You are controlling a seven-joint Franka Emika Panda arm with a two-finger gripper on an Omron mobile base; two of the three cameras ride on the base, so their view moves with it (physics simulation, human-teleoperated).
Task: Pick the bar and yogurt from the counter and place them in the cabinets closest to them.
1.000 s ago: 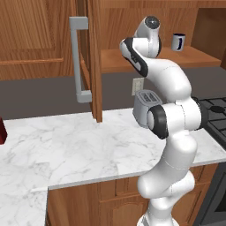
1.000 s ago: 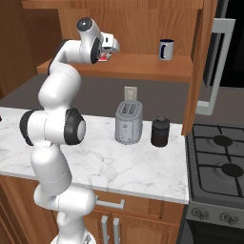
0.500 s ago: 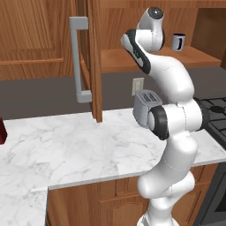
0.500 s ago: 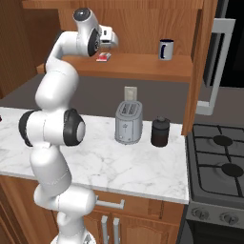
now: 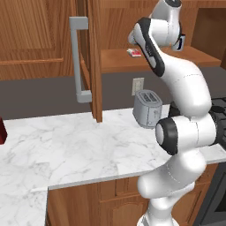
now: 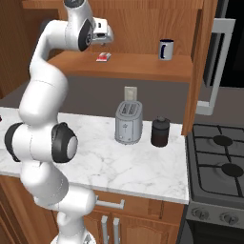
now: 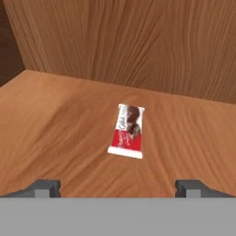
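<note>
- Bar (image 7: 128,131) lies flat on the cabinet shelf (image 7: 55,133), straight ahead of the gripper (image 7: 117,186) in the hand view and apart from it, with bare wood between packet and fingertips.
- Its long axis runs nearly in line with the hand's view, tipped a little so the dark end points toward the back wall and the red end toward the fingertips.
- The gripper's two fingertips stand wide apart at the lower corners of the hand view, with nothing between them; the bar is free of the grip and resting on the wood.
- In the right base view the gripper (image 6: 107,34) hangs just above and in front of the bar (image 6: 103,57), near the left part of the shelf; a mug (image 6: 165,49) stands well apart to the right on the same shelf.
- In the left base view the bar (image 5: 134,52) shows on the shelf behind the arm's upper links.
- The bar's half of the task looks done: it sits inside the cabinets (image 6: 143,66). What is left for the hand is, I judge, a straight pull back from the shelf, and the open door (image 5: 88,57) to the left leaves room for that.
- Below, the counter (image 6: 143,162) carries a toaster (image 6: 128,122) and a dark tub (image 6: 160,132) just beside it, with a stove (image 6: 219,157) to the right.
- The yogurt is the dark tub just right of the toaster.
</note>
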